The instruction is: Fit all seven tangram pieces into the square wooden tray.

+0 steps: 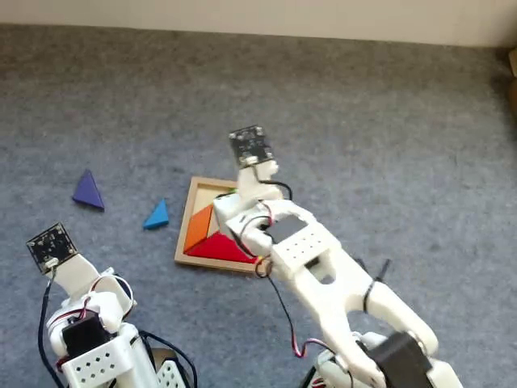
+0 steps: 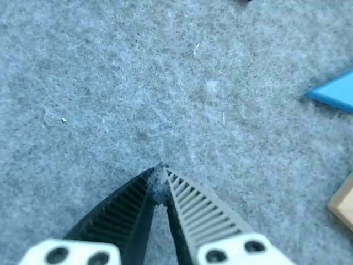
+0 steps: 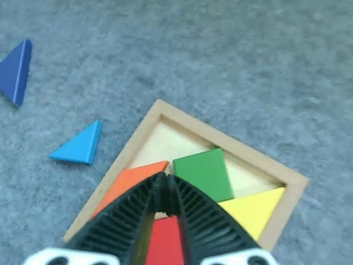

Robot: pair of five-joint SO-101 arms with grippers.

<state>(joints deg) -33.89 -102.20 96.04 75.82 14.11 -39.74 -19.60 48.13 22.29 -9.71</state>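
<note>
Right tool [image 3: 165, 178]: fingers closed tip to tip, nothing held. It hangs over the tray [image 3: 187, 126], with its tips above the spot where the orange piece [image 3: 128, 181], the green square [image 3: 203, 172] and the red piece [image 3: 165, 242] come together. A yellow triangle [image 3: 255, 210] lies in the tray just beside the green square. Bare tray floor shows in the corner beyond the orange piece and the green square.

Left tool [image 2: 164, 168]: fingers closed, tips together, nothing held. The tips sit at or just above the grey desk [image 2: 138, 83]; whether they touch it cannot be told. This tool is well apart from the tray.

Two pieces lie on the desk outside the tray. A light blue triangle [image 3: 80, 146] lies near the tray's edge on the orange piece's side. A dark blue triangle [image 3: 16, 69] lies farther out the same way.
</note>
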